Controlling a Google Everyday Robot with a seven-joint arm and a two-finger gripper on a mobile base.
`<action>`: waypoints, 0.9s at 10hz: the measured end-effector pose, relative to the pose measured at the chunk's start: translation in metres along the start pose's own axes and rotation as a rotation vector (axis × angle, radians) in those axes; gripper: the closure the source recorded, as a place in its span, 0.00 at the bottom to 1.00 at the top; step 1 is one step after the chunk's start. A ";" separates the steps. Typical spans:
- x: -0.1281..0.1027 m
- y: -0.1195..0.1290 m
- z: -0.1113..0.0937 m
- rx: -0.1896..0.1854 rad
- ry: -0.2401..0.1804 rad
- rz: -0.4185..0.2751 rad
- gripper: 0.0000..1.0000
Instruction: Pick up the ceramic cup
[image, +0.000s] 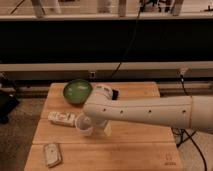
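Observation:
The ceramic cup (83, 125) is a small white round cup standing on the wooden table (135, 150), left of centre. My white arm reaches in from the right across the table. Its wrist end sits right over the cup's right side, and the gripper (98, 123) is still above the cup, mostly hidden under the wrist. The cup's right rim is covered by the arm. The cup rests on the table.
A green bowl (77, 91) stands behind the cup at the table's back left. A white flat packet (62, 118) lies just left of the cup. A small pale object (51, 154) lies at the front left corner. A dark wall with cables runs behind the table.

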 end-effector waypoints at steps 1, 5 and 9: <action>0.000 -0.002 0.005 -0.007 -0.008 -0.003 0.20; 0.002 -0.006 0.019 -0.021 -0.023 -0.008 0.52; 0.001 -0.011 0.026 -0.019 -0.024 -0.007 0.89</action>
